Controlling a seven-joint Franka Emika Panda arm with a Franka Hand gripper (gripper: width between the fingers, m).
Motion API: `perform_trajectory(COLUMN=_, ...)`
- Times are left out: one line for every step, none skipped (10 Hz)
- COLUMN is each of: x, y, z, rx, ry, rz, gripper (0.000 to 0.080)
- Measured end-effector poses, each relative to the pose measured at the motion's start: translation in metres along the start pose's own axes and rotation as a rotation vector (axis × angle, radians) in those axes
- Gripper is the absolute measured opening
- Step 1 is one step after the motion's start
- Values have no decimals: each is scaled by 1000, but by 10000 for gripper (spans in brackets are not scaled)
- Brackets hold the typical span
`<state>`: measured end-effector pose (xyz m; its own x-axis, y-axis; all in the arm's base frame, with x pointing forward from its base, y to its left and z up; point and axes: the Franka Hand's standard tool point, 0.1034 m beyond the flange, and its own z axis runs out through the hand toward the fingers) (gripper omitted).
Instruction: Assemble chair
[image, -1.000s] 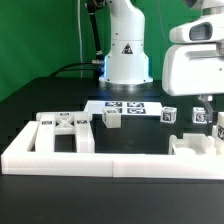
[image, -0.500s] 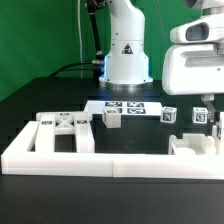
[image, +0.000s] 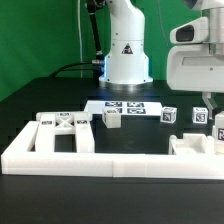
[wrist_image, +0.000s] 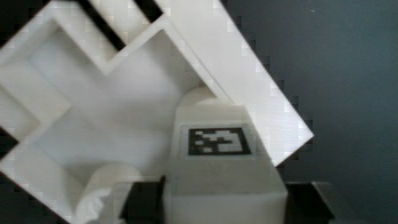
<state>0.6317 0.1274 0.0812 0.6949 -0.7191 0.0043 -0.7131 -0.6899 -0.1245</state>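
My gripper (image: 204, 108) is at the exterior view's right, under the big white wrist housing. In the wrist view the gripper (wrist_image: 222, 203) is shut on a blocky white chair leg (wrist_image: 217, 140) with a square tag; dark fingers (wrist_image: 143, 203) press both of its sides. The same leg (image: 200, 116) is held just above a white slotted chair frame (image: 193, 144), which fills the wrist view behind it (wrist_image: 80, 90). A ladder-like frame (image: 62, 131) lies at the left. Another leg (image: 111, 117) and a small tagged block (image: 170, 116) lie in the middle.
The long low white border rail (image: 110, 162) runs across the front. The marker board (image: 125, 105) lies flat before the robot base (image: 127, 50). The tabletop is black, with a green screen behind.
The wrist housing and gripper have turned in place, with the leg still between the fingers. The other parts have not moved.
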Motion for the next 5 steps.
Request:
perform_trajectory(x=-2, y=-1, z=1, rx=0, ry=-3, rz=101, gripper=291)
perform_trajectory(x=-2, y=-2, z=1, rx=1, ry=-5, rz=231, gripper=291)
perform_trajectory(x=-3, y=-3, z=1, rx=1, ry=-5, rz=306, gripper=291)
perform_trajectory(x=-2, y=-3, z=1, rx=3, ry=-8, rz=404, gripper=291)
perform_trajectory(x=-2, y=-3, z=2, rx=6, ry=-12, rz=440, gripper=291)
